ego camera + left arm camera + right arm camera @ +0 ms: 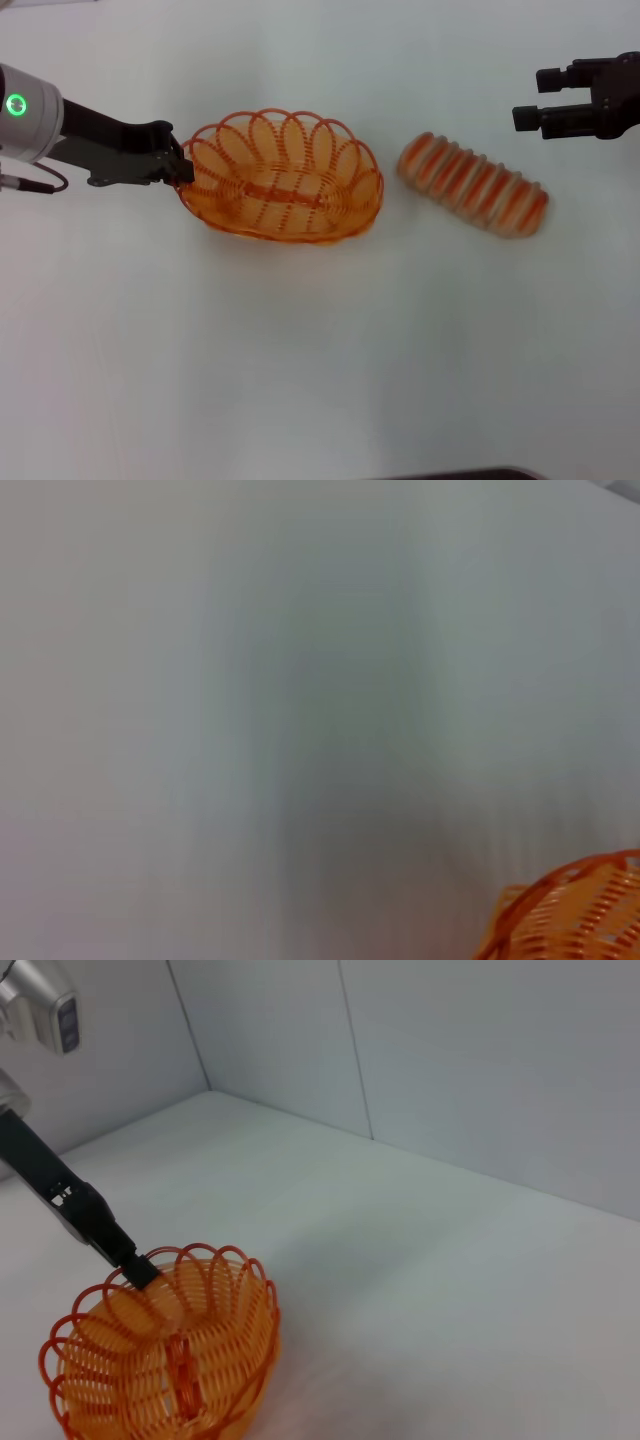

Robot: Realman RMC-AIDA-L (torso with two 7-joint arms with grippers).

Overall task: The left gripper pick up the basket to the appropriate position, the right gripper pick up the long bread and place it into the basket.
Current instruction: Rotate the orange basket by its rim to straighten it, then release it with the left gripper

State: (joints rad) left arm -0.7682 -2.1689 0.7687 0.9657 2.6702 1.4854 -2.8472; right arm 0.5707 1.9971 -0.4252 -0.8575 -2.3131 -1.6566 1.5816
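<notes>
Left arm: reaches in slanting down from the robot's left side, its silver-grey segment showing a lit green ring, the black forearm ending at the basket's left end.
Left gripper [183,168]: clenched on the looped rim of the basket [283,180], at the end farthest from the bread; the right wrist view shows the black fingers [133,1266] pinching that rim.
Basket: oval orange wire, open side up, nothing inside it, sitting on or just above the white table [300,350]; which of the two cannot be told.
Long bread [472,184]: lies just beside the basket's right end, apart from it, slanting away from the basket and toward the robot; pale with orange-brown crosswise ridges.
Right gripper [536,98]: hangs beyond the bread's far side, well apart from the basket, black fingers spread and holding nothing, pointing toward the basket's side of the table.
Writing: none that can be read on either arm.
Surroundings: pale wall panels [450,1050] rise behind the table beyond the basket; a dark edge [460,474] shows at the table's near side. Nothing lies between the bread and the basket.
</notes>
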